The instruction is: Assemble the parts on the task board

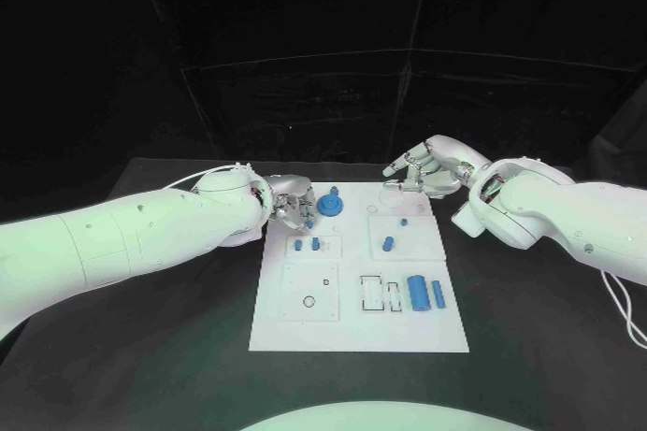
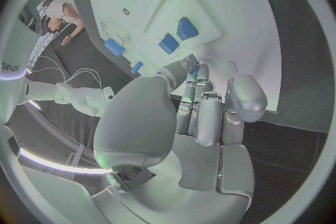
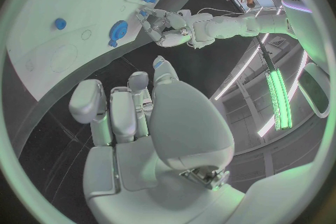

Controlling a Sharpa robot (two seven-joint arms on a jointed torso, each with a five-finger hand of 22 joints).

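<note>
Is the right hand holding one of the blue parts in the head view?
No: the right hand hovers past the far edge of the task board with its fingers apart and nothing between them.

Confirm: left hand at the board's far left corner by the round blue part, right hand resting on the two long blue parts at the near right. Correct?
Not quite. The right hand is not on the two long blue parts; the head view shows it at the far right corner of the task board, holding nothing. The left hand is indeed at the far left corner by the round blue part.
</note>
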